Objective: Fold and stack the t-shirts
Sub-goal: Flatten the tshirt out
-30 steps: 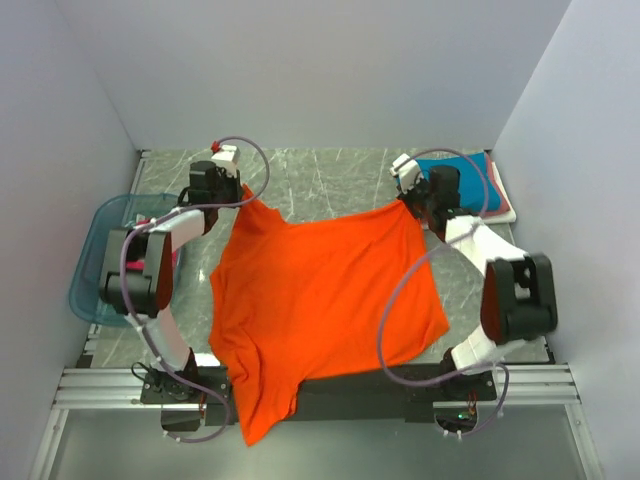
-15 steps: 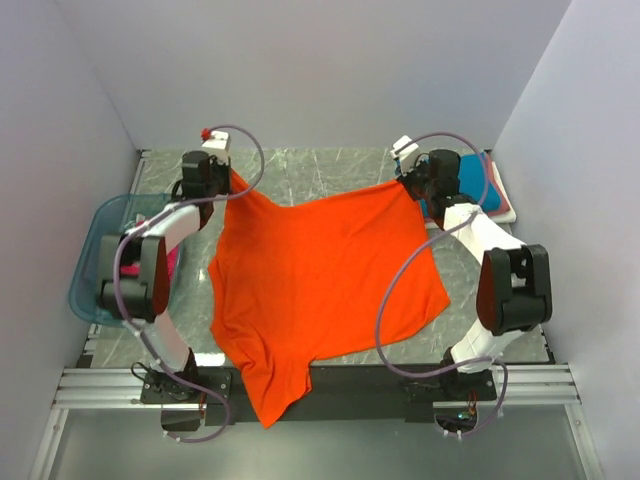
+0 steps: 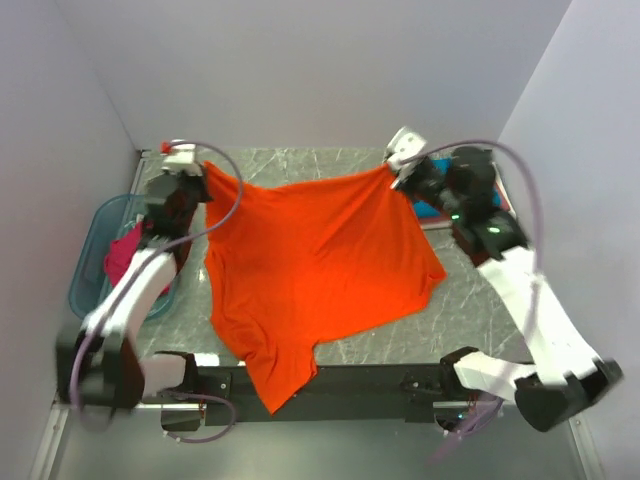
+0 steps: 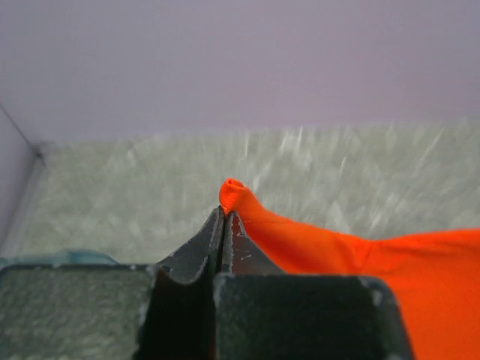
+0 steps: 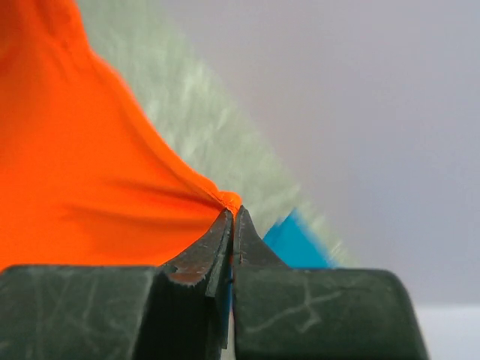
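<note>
Comparing with half a second back, I see both arms lifted, raising the orange t-shirt's far edge higher over the marble table (image 3: 300, 166), its tail draped past the near edge. My left gripper (image 3: 200, 170) and right gripper (image 3: 393, 172) each pinch a far corner. A teal t-shirt (image 3: 431, 213) lies under the right arm; a magenta t-shirt (image 3: 122, 258) sits in the blue tub (image 3: 85, 272).

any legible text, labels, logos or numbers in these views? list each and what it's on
None readable in any view.
The orange t-shirt is plain, with no print or tag showing.
The left gripper and right gripper show only scuffs on their fingers, no markings.
The blue tub shows no label from the top view.
</note>
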Robot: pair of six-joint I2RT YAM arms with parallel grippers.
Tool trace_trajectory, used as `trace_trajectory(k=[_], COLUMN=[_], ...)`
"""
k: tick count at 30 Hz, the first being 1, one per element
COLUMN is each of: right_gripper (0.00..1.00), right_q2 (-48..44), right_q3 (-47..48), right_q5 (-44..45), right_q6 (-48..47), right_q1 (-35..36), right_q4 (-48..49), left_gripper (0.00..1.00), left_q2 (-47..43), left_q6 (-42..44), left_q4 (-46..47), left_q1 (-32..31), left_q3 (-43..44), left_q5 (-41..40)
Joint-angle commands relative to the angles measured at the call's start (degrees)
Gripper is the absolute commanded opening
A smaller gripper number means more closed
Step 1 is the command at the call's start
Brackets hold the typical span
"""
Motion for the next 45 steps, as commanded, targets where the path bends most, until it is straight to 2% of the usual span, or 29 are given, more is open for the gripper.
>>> trace_trajectory(k=[1,3,6,8,12,17,21,22,25,27,28,31,32,34,35,38,41,45], right_gripper=[0.0,0.0,0.0,0.0,0.0,0.0,0.0,0.0,0.0,0.0,0.0,0.0,0.0,0.0,0.0,0.0,0.0,0.0], right_q2=[-6.82,-8.05,-7.71,-7.7,-8.31,-8.84,-7.45,-6.66,-0.78,2.58,2.84,5.12,8.44,14.84,17.32,25.92,29.73,29.57], right_q3=[17.79,27.46,41.96,49.78,52.82,41.69,31.38,29.71,25.4,21.81,14.48,0.4,-2.18,-7.97,-8.79,-7.31,-5.91,-5.11], right_q5=[1.4,2.63,6.22,9.82,15.28,21.26,24.52,23.04,15.56,12.49,11.87,8.37,7.82,6.42,6.85,9.13,11.5,12.92], right_q6=[2.05,2.59,3.82,3.64,1.89,-0.83,-3.12,-2.25,3.87,6.35,6.72,7.51,7.16,6.28,5.76,5.4,4.7,4.61], right_q1=[2.51,3.74,3.83,3.83,3.92,3.83,1.82,-2.72,-12.05,-13.48,-13.75,-13.66,-13.66,-13.49,-13.23,-13.14,-13.14,-13.22], right_q4=[-13.73,-17.44,-24.3,-26.86,-25.73,-18.0,-7.82,-4.14,-1.82,-0.6,4.63,15.89,17.33,23.74,25.15,25.52,25.87,25.52], left_gripper=[0.0,0.0,0.01,0.01,0.01,0.01,0.0,0.0,0.0,0.0,0.0,0.0,0.0,0.0,0.0,0.0,0.0,0.0], left_q2=[-22.29,-31.76,-39.09,-40.25,-38.51,-33.24,-24.65,-22.78,-13.56,-5.57,-2.76,8.06,13.65,19.31,24.12,30.73,32.43,31.64], left_q6=[-4.85,-7.66,-11.79,-13.46,-13.82,-11.02,-8.38,-7.76,-6.53,-7.76,-9.41,-11.61,-11.97,-11.8,-11.45,-9.52,-8.2,-7.93], left_q4=[8.06,6.48,5.42,4.1,2.25,2.25,4.0,4.01,4.01,4.27,4.53,7.25,7.78,6.49,5.25,1.22,-0.83,-2.76], left_q1=[0.05,-0.3,-0.39,-0.39,-0.39,-0.39,-0.39,-0.39,-0.3,-0.48,-0.65,-1.09,-1.1,-1.18,-1.18,-1.18,-1.18,-1.18], left_q3=[0.65,3.71,8.37,12.14,16.38,17.7,17.96,18.31,18.4,16.92,16.04,11.99,11.38,11.98,12.77,16.64,19.98,22.18], left_q5=[-2.95,-3.48,-0.95,0.72,3.81,2.67,1.53,1.09,0.65,3.89,4.42,6.37,6.19,5.66,5.05,3.03,2.84,2.32])
